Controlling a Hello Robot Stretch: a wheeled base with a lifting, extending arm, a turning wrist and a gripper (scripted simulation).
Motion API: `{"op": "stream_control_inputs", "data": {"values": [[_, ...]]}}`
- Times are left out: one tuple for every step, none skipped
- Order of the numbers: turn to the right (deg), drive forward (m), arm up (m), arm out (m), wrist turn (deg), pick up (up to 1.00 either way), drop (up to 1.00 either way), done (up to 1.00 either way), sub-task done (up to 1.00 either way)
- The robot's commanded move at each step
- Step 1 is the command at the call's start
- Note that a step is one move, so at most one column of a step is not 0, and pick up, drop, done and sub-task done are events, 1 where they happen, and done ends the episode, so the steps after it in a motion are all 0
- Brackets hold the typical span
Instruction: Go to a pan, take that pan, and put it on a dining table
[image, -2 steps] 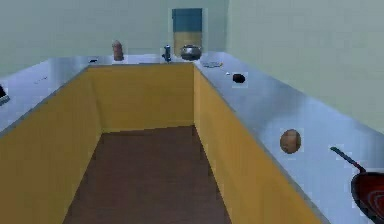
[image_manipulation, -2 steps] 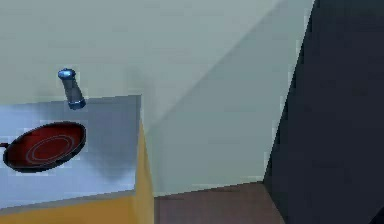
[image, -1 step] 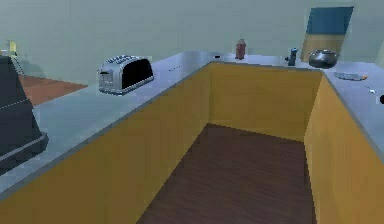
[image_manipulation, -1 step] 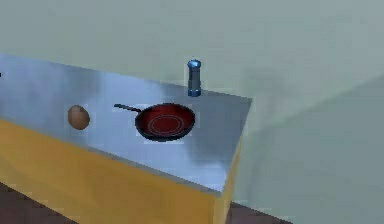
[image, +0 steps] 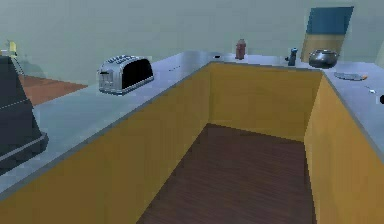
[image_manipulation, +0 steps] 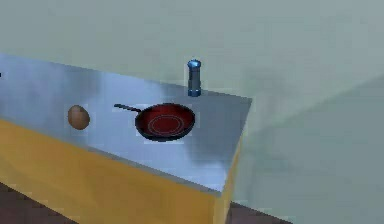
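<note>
The pan (image_manipulation: 166, 123) lies flat on the steel counter (image_manipulation: 215, 150) at the middle of the arm side view, dark outside and red inside, with its handle pointing to the upper left. A brown, egg-like thing (image_manipulation: 79, 117) sits left of it, well apart. A blue-grey shaker (image_manipulation: 194, 77) stands above it near the counter's far edge.

In the forward view a toaster (image: 126, 73) stands at the upper left. A bottle (image: 241, 47) and a metal bowl (image: 322, 58) stand along the top.

Judging by this, the first step looks about done, since the robot seems to stand alongside the pan. The pan rests on the counter, so taking it is not yet done. The carry to a dining table and the setting down are also left. The state of the gripper's fingers cannot be told.
</note>
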Motion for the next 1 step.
{"op": "stream_control_inputs", "data": {"values": [[0.0, 0.00, 0.38, 0.00, 0.0, 0.00, 0.00, 0.00, 0.00]]}}
